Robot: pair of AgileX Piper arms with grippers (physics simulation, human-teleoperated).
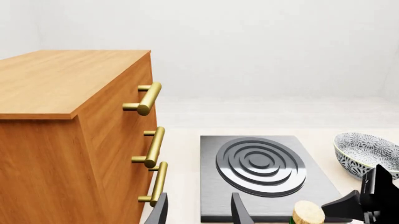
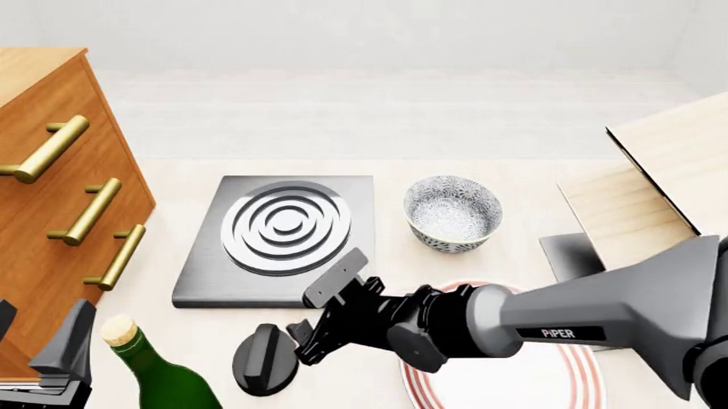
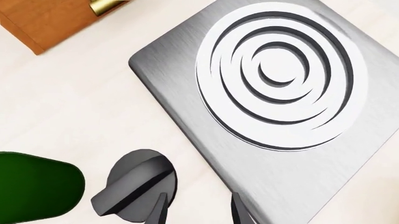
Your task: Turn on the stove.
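Observation:
The stove (image 2: 273, 247) is a flat dark-grey slab with silver burner rings (image 2: 286, 226) in the middle of the table. It also shows in the left wrist view (image 1: 262, 177) and the right wrist view (image 3: 281, 74). Its black round knob (image 2: 264, 359) with a raised ridge lies on the table just in front of the slab and also shows in the right wrist view (image 3: 134, 191). My right gripper (image 2: 305, 339) is open just right of the knob, one fingertip (image 3: 159, 210) at the knob's edge. My left gripper (image 2: 40, 331) is open and empty at the front left.
A green corked bottle (image 2: 153, 371) stands left of the knob. A wooden drawer cabinet (image 2: 57, 196) with brass handles stands at the left. A patterned bowl (image 2: 453, 213) sits right of the stove. A red-rimmed plate (image 2: 500, 379) lies under the right arm. Wooden boards (image 2: 649, 183) and a small dark plate (image 2: 569, 256) are at the right.

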